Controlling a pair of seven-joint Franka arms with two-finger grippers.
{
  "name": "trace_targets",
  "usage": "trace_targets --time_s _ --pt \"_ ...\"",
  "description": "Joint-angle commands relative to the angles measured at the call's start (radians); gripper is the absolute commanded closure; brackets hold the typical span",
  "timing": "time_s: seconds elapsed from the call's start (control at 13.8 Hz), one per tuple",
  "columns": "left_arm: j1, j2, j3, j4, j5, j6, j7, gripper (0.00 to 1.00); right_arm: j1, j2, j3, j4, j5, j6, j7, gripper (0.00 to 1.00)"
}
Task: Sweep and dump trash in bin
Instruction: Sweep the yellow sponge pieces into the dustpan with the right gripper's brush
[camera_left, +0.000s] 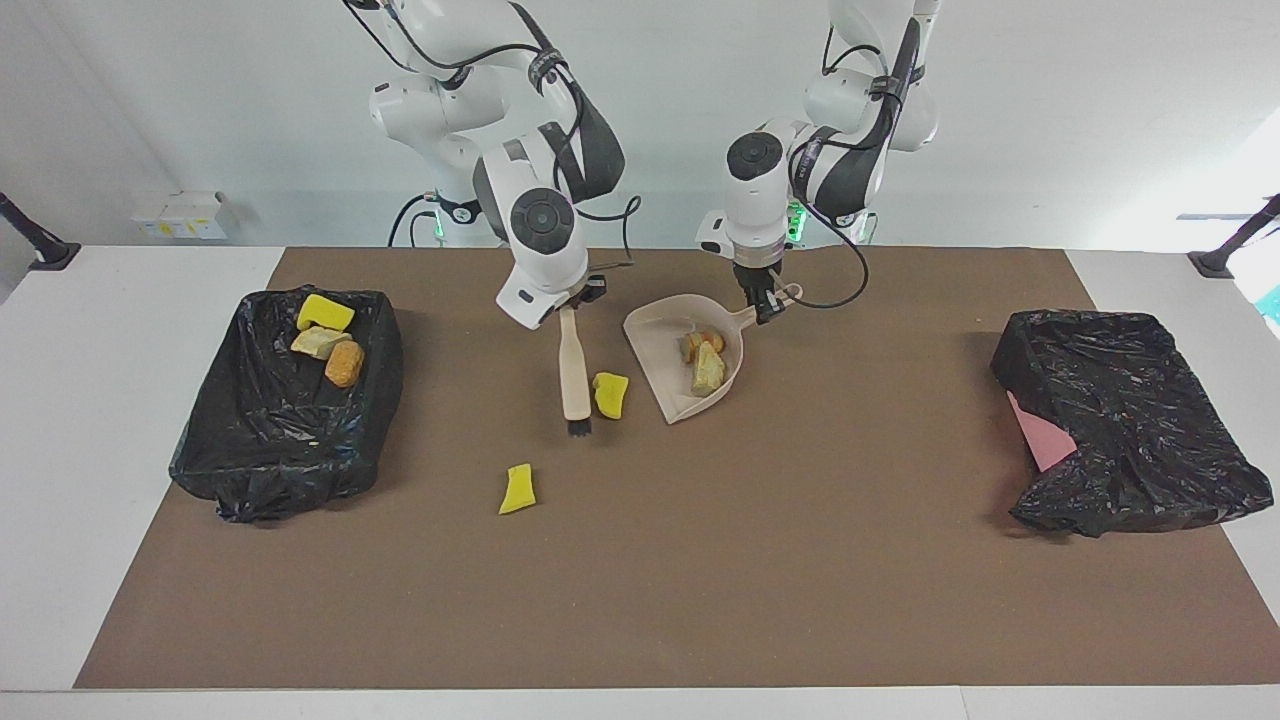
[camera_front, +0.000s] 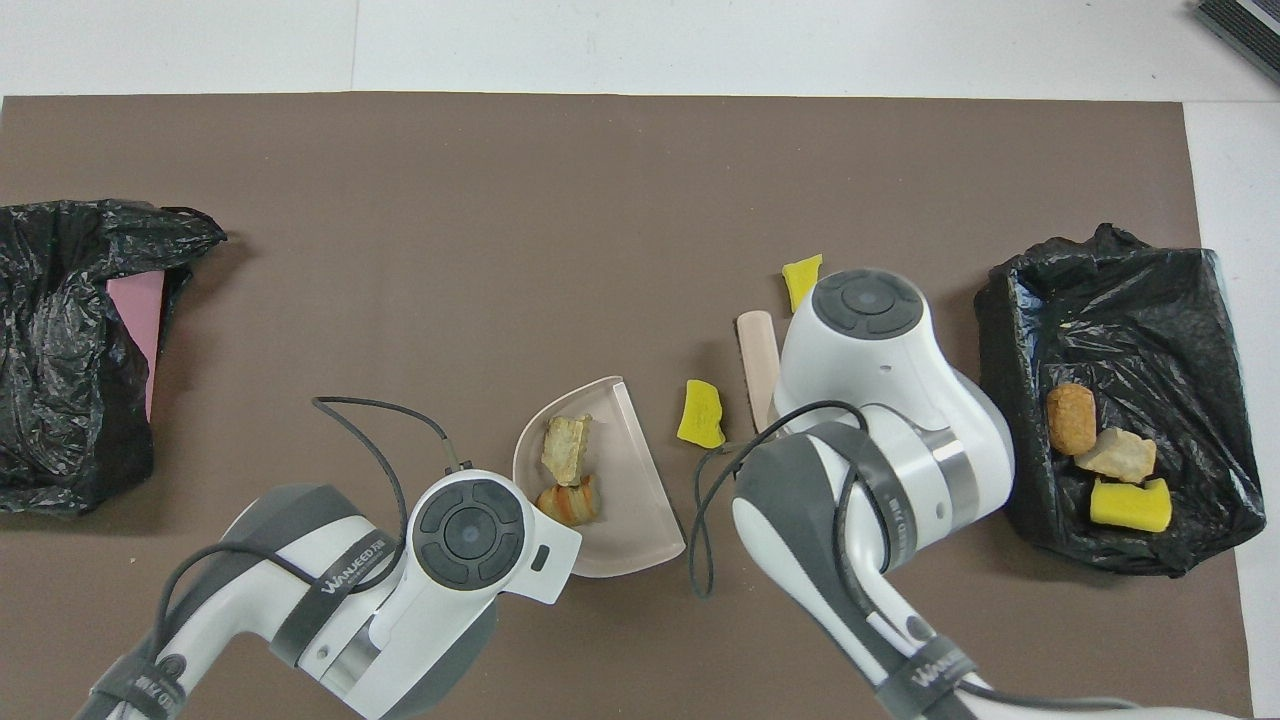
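Seven scraps of trash are spread across a brown mat: two in a dustpan, two loose, three in a bin

A spongy yellow chunk (camera_left: 610, 394) lies between a wooden brush (camera_left: 574, 372) and the open mouth of the beige plastic dustpan (camera_left: 668, 318), which carries a tan crusty lump (camera_left: 707, 370) and an orange bread-like lump (camera_left: 701, 343). A second yellow chunk (camera_left: 518, 489) lies alone, farther from the robots. A yellow block (camera_left: 325, 312), a pale lump (camera_left: 318, 342) and an orange lump (camera_left: 344, 363) rest in the crinkled black-lined bin (camera_left: 250, 460) at the right arm's end. The brush handle is clamped by the right gripper (camera_left: 573, 304); the dustpan handle is pinched by the left gripper (camera_left: 768, 306). A second crumpled black-lined bin (camera_left: 1130, 420) sits at the left arm's end
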Motion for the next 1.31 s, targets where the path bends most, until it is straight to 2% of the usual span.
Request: trace_targets --time_s 0.0,0.07,0.29,0.44,0.73,0.87,1.02,1.23 --pt "-0.011 0.012 0.007 0.016 0.006 0.013 -0.015 1.00 -0.045 0.135 0.003 0.206 -0.094 -0.102 -0.059 1.00" --pt "-0.011 0.013 0.006 0.018 0.004 0.015 -0.015 1.00 -0.064 0.159 0.003 0.254 -0.146 -0.129 -0.101 1.00" --pt "-0.011 0.015 0.007 0.018 -0.017 0.016 -0.024 1.00 -0.122 0.182 0.004 0.268 -0.230 -0.103 -0.153 1.00" --pt "-0.011 0.016 0.007 0.022 -0.025 0.018 -0.065 1.00 -0.156 0.190 0.004 0.259 -0.237 -0.030 -0.243 1.00" --pt "-0.011 0.026 0.007 0.032 -0.025 0.016 -0.085 1.00 -0.199 0.262 0.001 0.246 -0.231 0.055 -0.249 1.00" --pt "-0.013 0.030 0.006 0.047 -0.025 0.013 -0.087 1.00 -0.184 0.282 0.001 0.225 -0.232 0.089 -0.198 1.00" --pt "-0.054 0.073 0.007 0.079 -0.025 0.010 -0.142 1.00 -0.133 0.285 0.003 0.228 -0.211 0.074 -0.158 1.00" --pt "-0.063 0.108 0.004 0.136 -0.025 -0.013 -0.148 1.00 -0.095 0.284 0.003 0.226 -0.137 0.040 -0.156 1.00"
